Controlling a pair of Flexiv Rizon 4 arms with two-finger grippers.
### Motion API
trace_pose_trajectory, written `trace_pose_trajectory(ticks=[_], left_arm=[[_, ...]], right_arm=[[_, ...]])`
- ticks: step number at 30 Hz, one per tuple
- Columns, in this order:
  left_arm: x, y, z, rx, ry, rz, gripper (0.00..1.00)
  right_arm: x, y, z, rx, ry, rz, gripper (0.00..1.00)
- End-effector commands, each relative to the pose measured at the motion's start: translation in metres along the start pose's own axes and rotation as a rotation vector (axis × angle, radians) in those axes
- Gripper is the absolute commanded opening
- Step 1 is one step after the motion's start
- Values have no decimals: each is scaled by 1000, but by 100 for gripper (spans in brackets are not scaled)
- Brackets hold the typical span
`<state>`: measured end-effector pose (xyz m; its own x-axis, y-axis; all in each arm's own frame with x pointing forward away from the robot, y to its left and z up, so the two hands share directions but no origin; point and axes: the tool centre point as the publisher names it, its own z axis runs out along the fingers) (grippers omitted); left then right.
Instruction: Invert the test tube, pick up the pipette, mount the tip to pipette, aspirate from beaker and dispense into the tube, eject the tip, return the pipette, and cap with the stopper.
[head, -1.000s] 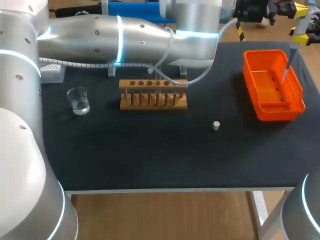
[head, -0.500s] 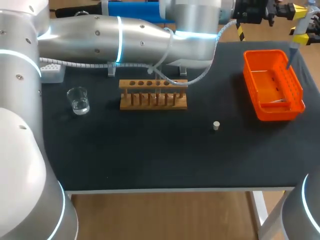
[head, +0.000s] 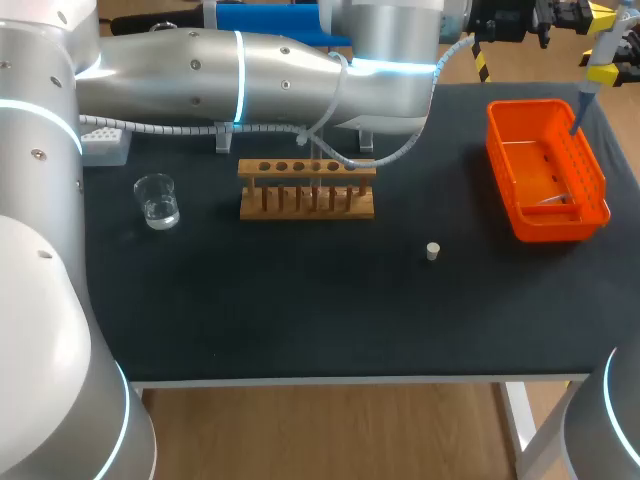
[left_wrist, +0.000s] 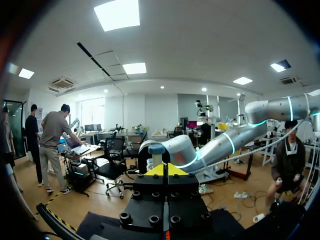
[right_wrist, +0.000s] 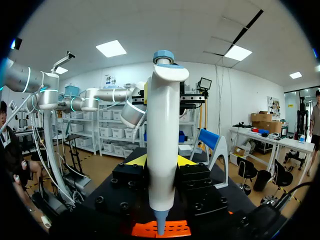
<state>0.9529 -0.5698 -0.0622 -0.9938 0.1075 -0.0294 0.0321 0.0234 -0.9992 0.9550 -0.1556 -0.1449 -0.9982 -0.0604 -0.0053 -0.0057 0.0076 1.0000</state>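
Note:
My right gripper (head: 603, 18) (right_wrist: 161, 161) is shut on the white pipette (right_wrist: 162, 125) with a blue-grey top, held upright above the far side of the orange basket (head: 598, 175). The pipette's bare shaft (head: 577, 112) points down into the basket, where a clear tip (head: 556, 205) lies on the floor. My left arm (head: 250, 70) stretches across the table's far edge. Its gripper (left_wrist: 165, 170) is shut on nothing and faces the pipette top (left_wrist: 156, 149). The wooden tube rack (head: 307, 188), the beaker (head: 157, 200) and the small stopper (head: 432, 251) stand on the black mat.
A white tip box (head: 105, 145) sits at the far left behind the beaker. A pale cable hangs from the left arm over the rack's back. Below the right gripper the orange basket's rim (right_wrist: 150, 230) shows.
The right gripper still holds the pipette above the basket. The tip that hung from its shaft is off, and a clear tip now lies in the basket. The left arm is still.

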Motion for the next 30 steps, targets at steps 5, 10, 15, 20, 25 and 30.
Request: trace_pose_trajectory(ticks=[5, 10, 15, 20, 25, 30], left_arm=[[3, -8, -1, -1, -18, 26, 0], [4, -16, -3, -1, -26, 47, 0], [5, -21, -4, -3, -30, 61, 0], [5, -23, -4, -5, -32, 66, 0], [5, -29, -22, -9, -56, 40, 2], [5, -35, -54, 4, -49, -1, 100]], right_arm=[[2, 5, 1, 6, -1, 0, 0], [2, 5, 1, 6, -1, 0, 0], [2, 5, 1, 6, -1, 0, 0], [2, 5, 1, 6, -1, 0, 0], [2, 5, 1, 6, -1, 0, 0], [2, 5, 1, 6, -1, 0, 0]])
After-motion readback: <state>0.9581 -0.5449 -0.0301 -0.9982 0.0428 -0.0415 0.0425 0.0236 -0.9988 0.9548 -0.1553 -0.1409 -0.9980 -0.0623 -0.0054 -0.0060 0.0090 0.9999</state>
